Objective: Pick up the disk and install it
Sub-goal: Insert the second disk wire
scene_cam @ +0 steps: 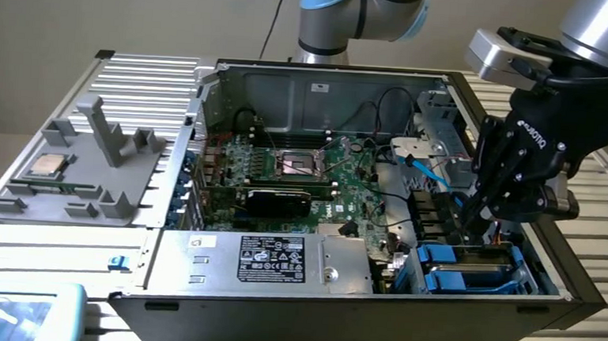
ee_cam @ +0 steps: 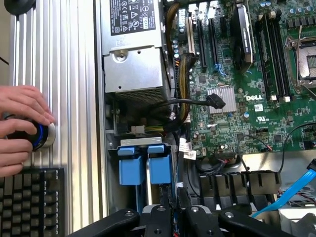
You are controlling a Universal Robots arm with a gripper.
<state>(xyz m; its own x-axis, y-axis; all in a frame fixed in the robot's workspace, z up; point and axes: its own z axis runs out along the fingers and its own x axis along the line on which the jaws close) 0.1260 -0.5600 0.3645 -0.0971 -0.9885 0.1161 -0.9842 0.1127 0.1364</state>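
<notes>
The disk [scene_cam: 469, 269], silver-grey in a bright blue carrier, lies flat in the drive bay at the front corner of the open computer case [scene_cam: 274, 311], on the exterior view's right. In the wrist view the disk's [ee_cam: 146, 165] two blue carrier tabs stand side by side beside the power supply. My gripper [scene_cam: 478, 231] reaches down into the bay at the far end of the disk. Its black fingers [ee_cam: 163, 210] stand close together on the carrier's edge. The contact itself is partly hidden by the fingers.
A motherboard [scene_cam: 304, 174] fills the case floor, with a labelled power supply [scene_cam: 277, 260] beside the bay. A blue cable [scene_cam: 429, 172] crosses near my arm. A grey fixture [scene_cam: 82, 173] with a processor chip stands on the exterior view's left. A person's hands [ee_cam: 22, 126] rest on a knob above a keyboard [ee_cam: 29, 197].
</notes>
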